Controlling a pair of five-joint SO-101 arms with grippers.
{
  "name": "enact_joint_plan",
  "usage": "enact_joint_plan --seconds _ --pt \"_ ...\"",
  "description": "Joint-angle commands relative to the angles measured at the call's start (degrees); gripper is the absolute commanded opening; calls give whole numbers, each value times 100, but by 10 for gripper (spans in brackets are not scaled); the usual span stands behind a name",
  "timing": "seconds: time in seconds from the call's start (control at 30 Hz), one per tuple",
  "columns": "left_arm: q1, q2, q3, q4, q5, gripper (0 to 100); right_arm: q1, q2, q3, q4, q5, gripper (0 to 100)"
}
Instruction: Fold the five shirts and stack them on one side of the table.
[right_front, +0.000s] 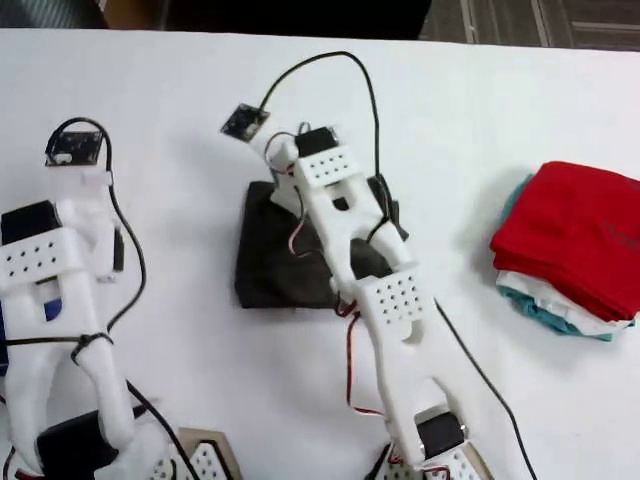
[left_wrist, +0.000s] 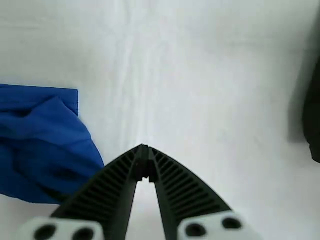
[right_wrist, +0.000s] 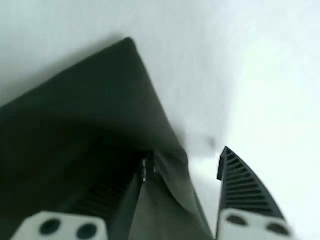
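A folded black shirt (right_front: 270, 260) lies mid-table under my right arm (right_front: 350, 220). In the right wrist view my right gripper (right_wrist: 185, 157) is open at the black shirt (right_wrist: 85, 115), with a fold of its edge between the two fingers; one finger (right_wrist: 240, 185) is over bare table. At the table's right side stands a stack with a red shirt (right_front: 580, 225) on top, then a white one (right_front: 545, 295) and a teal one (right_front: 560, 320). My left gripper (left_wrist: 144, 155) is shut and holds nothing, above the bare table, beside a crumpled blue shirt (left_wrist: 40, 140).
The white table (right_front: 470, 120) has free room at the back and between the black shirt and the stack. Cables (right_front: 330, 60) loop over the table behind the right arm. The left arm (right_front: 50, 260) stands at the left edge.
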Motion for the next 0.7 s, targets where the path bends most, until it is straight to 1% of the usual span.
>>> enact_joint_plan --seconds 0.0,0.07,0.13,0.3,0.4,0.53,0.67 --pt "-44 -246 -13 -35 -26 28 -40 -22 -176 -365 -18 222" --pt "-44 -246 -13 -35 -26 28 66 -57 -193 -180 -9 222" --pt "-44 -246 -13 -35 -26 28 224 -145 -413 215 18 222" --pt "-44 -246 -4 -79 -220 28 646 -497 -1380 1297 97 224" --pt "-44 -246 -13 -79 -237 28 725 -629 -1714 1868 633 223" --pt "-44 -246 -13 -79 -237 28 681 -637 -1178 1947 1055 224" --pt "-44 -246 -4 -70 -246 28 444 -629 -571 1938 1354 226"
